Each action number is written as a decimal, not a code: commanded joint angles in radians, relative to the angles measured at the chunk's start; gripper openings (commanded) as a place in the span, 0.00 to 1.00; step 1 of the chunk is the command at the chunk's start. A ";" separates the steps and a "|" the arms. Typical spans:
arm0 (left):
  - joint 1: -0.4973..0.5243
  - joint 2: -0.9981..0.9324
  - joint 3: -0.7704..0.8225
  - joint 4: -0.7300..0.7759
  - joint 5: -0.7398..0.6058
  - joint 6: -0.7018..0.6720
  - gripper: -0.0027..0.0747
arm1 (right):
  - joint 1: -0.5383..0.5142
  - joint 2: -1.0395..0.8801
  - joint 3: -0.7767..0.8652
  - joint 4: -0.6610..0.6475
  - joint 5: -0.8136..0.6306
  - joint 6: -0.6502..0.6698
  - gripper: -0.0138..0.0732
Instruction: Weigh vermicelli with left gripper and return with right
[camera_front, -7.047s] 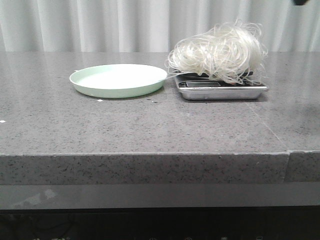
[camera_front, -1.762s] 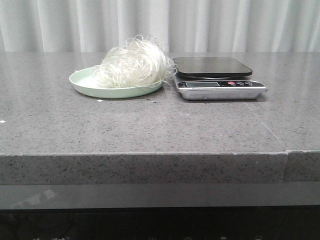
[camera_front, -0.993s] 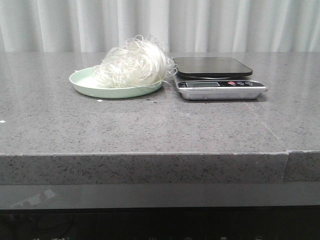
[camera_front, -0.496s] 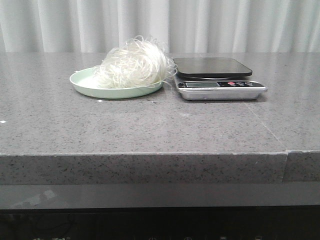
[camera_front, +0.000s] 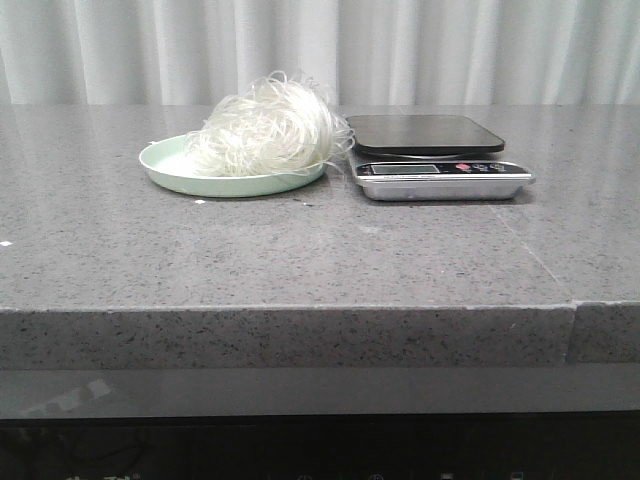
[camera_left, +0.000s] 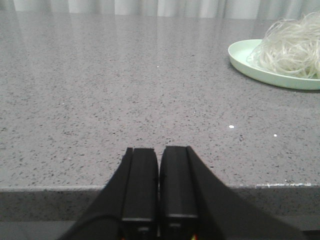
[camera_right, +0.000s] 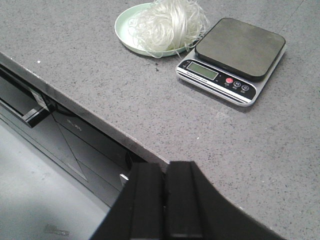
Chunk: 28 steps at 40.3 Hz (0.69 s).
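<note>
The vermicelli (camera_front: 268, 128), a fluffy white tangle, lies on the pale green plate (camera_front: 165, 165) at the table's back middle. It also shows in the left wrist view (camera_left: 292, 47) and the right wrist view (camera_right: 167, 24). The scale (camera_front: 440, 157) beside the plate is bare. My left gripper (camera_left: 159, 150) is shut and empty, at the table's front edge, well away from the plate (camera_left: 245, 62). My right gripper (camera_right: 166, 165) is shut and empty, above the table's front edge, apart from the scale (camera_right: 235, 55). Neither gripper shows in the front view.
The grey speckled table (camera_front: 300, 260) has a front edge with a dark cabinet below (camera_right: 60, 130). White curtains (camera_front: 320, 50) hang behind. A seam runs across the table at the right (camera_front: 540, 262).
Seven seconds ago the vermicelli lay on the scale and the plate was bare; now it lies on the plate. Over the last two seconds nothing has visibly moved.
</note>
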<state>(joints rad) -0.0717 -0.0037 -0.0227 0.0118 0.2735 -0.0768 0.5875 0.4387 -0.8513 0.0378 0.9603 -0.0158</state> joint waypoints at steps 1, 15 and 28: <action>-0.008 -0.024 0.006 0.011 -0.157 -0.023 0.24 | -0.004 0.007 -0.022 -0.010 -0.060 0.001 0.32; -0.008 -0.024 0.064 0.012 -0.284 -0.023 0.24 | -0.004 0.007 -0.022 -0.010 -0.060 0.001 0.32; -0.008 -0.024 0.064 0.012 -0.305 -0.023 0.24 | -0.004 0.007 -0.022 -0.010 -0.060 0.001 0.32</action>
<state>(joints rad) -0.0734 -0.0037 0.0048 0.0250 0.0734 -0.0899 0.5875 0.4387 -0.8513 0.0378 0.9603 -0.0158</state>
